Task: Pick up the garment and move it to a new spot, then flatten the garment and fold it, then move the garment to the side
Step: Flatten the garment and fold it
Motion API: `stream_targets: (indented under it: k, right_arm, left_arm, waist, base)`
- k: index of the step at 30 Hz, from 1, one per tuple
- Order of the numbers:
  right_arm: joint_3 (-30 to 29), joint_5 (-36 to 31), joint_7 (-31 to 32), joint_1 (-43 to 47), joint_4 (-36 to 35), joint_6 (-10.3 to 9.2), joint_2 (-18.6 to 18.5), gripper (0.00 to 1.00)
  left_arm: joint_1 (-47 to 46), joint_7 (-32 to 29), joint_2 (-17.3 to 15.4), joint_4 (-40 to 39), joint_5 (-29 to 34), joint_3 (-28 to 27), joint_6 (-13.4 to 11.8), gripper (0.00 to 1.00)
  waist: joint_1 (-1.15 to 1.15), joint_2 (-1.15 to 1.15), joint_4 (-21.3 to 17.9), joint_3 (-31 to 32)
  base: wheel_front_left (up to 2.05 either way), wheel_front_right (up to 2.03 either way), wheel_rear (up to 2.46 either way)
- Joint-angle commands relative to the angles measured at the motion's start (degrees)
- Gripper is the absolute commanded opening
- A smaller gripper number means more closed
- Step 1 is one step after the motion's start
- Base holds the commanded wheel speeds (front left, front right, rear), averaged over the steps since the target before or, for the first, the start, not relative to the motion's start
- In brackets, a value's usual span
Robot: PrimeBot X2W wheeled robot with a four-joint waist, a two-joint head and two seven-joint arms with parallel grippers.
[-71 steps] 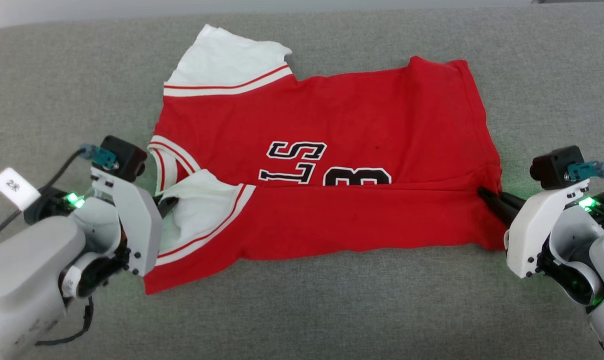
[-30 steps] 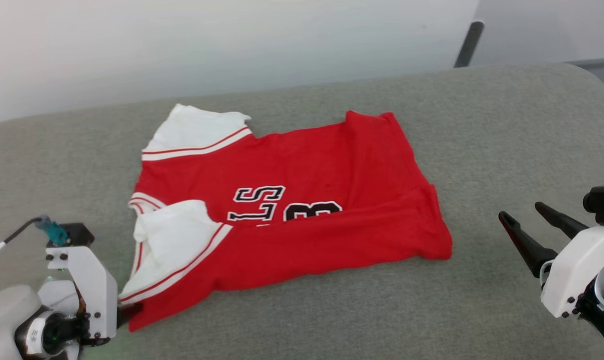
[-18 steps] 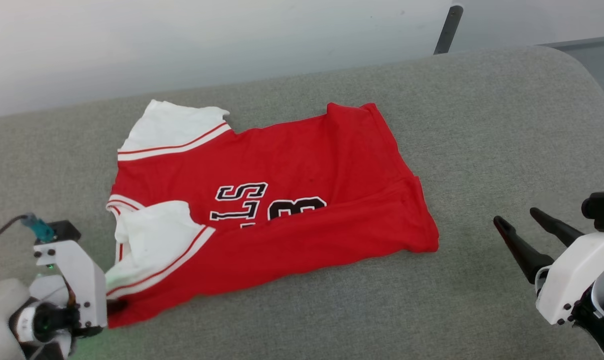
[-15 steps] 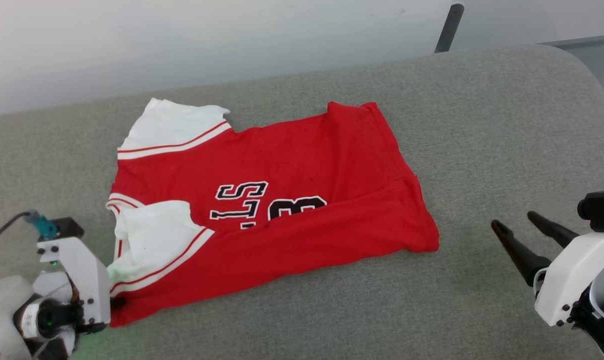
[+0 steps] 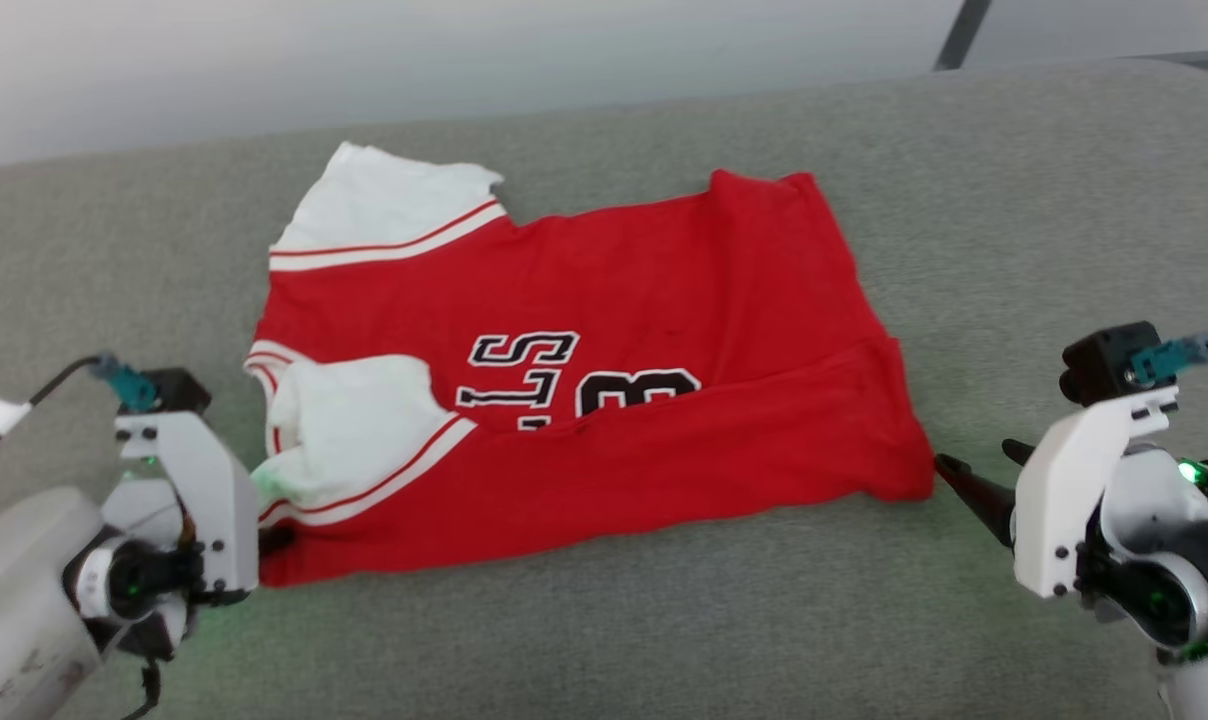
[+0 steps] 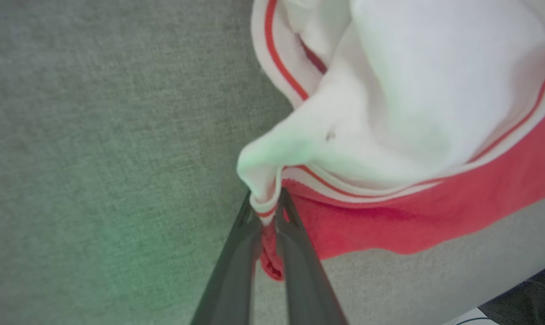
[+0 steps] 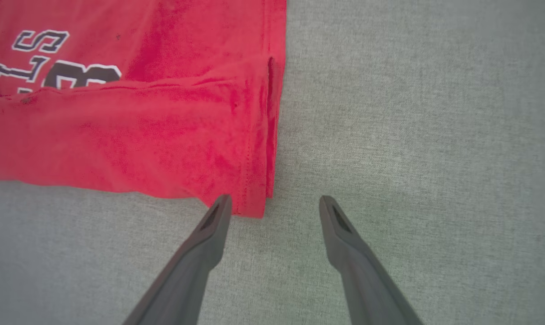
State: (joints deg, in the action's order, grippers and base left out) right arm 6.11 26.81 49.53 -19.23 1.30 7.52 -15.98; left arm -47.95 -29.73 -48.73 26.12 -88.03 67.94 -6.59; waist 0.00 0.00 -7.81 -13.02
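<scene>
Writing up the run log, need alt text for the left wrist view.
The left pincer is shut on the corner of a red jersey, pinching its white, red-striped sleeve edge together with the red cloth. The jersey lies on a grey woven surface.

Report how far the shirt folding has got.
Done: the garment lies spread on the grey surface, its near long edge folded up over part of the lettering. In hand: the left gripper is shut on the near sleeve-side corner; the right gripper is open just beside the near hem corner, not gripping. Left: further folds, it seems, then moving it aside.
</scene>
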Motion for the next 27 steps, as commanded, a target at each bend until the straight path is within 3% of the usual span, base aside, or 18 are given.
stream_targets:
  k: [1,13,14,15,16,21,27]
  right_arm:
    - [0.3,-0.2,0.2,-1.3,1.7,-0.06,0.1,1.0]
    - [5.9,-0.3,-0.5,-10.4,19.9,-0.06,0.6,1.0]
    - [6.4,0.0,-0.6,-11.0,21.6,-0.06,0.9,0.83]
    - [6.8,0.3,-1.0,-11.5,23.1,-0.06,1.1,0.29]
    - [7.2,0.4,-1.2,-12.0,24.6,-0.06,1.2,0.0]
    - [8.9,1.4,-2.5,-14.2,29.6,-0.06,1.0,0.0]
    - [9.7,3.5,-3.9,-15.4,30.6,-0.07,-0.5,0.0]
  left_arm:
    - [0.0,0.4,2.4,0.0,0.9,0.5,0.3,0.0]
    - [-3.1,0.6,4.8,1.9,2.6,0.4,1.6,0.0]
    - [-3.3,0.5,5.0,2.2,2.7,0.4,1.8,0.0]
    - [-3.5,0.4,5.3,2.4,2.7,0.4,1.9,0.0]
    - [-3.5,0.4,5.5,2.7,2.6,0.3,2.1,0.0]
    - [-3.7,0.4,6.2,4.3,2.5,0.3,2.9,0.0]
    - [-3.4,0.4,5.5,5.1,2.0,-0.2,3.7,0.0]
  waist:
    - [0.0,0.0,1.6,-1.5]
    - [0.0,0.0,4.3,-3.6]
    - [0.0,0.0,4.5,-3.6]
    - [0.0,0.0,4.6,-3.7]
    - [0.0,0.0,4.7,-3.7]
    - [0.0,0.0,5.1,-3.7]
    - [0.0,0.0,5.0,-2.9]
  base:
    - [0.0,0.0,0.0]
    - [0.0,0.0,0.0]
    - [0.0,0.0,0.0]
    - [0.0,0.0,0.0]
    - [0.0,0.0,0.0]
    - [0.0,0.0,0.0]
    - [0.0,0.0,0.0]
